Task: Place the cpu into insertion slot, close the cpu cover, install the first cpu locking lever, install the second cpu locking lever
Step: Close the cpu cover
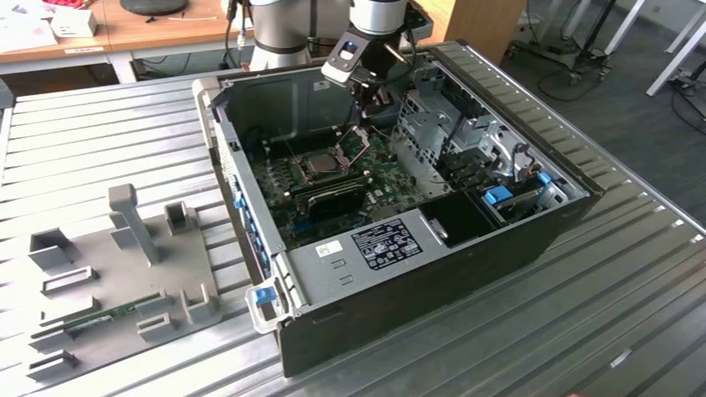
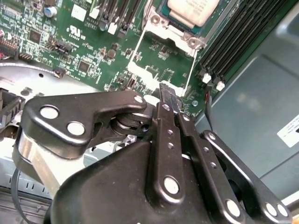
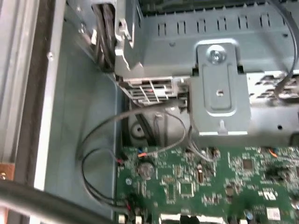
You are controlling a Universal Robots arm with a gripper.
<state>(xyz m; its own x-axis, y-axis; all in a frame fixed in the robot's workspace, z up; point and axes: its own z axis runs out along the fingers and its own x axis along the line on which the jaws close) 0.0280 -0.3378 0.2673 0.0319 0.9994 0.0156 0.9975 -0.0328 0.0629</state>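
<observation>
- While the arm reaches down into the open computer case (image 1: pixel 441 273), which stands in the middle of the ribbed metal counter (image 1: pixel 617 314), the gripper (image 1: pixel 372 116) hangs just above the socket area of the green board (image 3: pixel 210 186).
- Step one looks done: the cpu (image 2: pixel 194 9), with its pale metal top, lies flat inside the insertion slot (image 2: pixel 155 19). From the exterior view it shows as a light square (image 1: pixel 323 166) on the board, in the half of the case nearer the counter's far edge.
- The cpu cover (image 2: pixel 142 72) is not down. It stands swung up off its hinge beside the chip, with bare board showing through its window, and from across the room it reads as a thin frame tilted upright (image 1: pixel 356 145).
- In the second wrist view the fingers (image 2: pixel 166 100) are drawn together, their tips (image 2: pixel 167 93) meeting the free edge of that frame. By my reckoning they are pinched on it, though the contact itself is hard to see.
- So the work sits at the second step, with the cover gripped but yet to be lowered over the chip.
- Both locking levers are left to do, and I cannot pick them out for certain.
- Long black memory sticks (image 2: pixel 233 42) run beside the socket.
- A grey fixture tray (image 1: pixel 121 273) lies near the counter's edge on the exterior view's left.
</observation>
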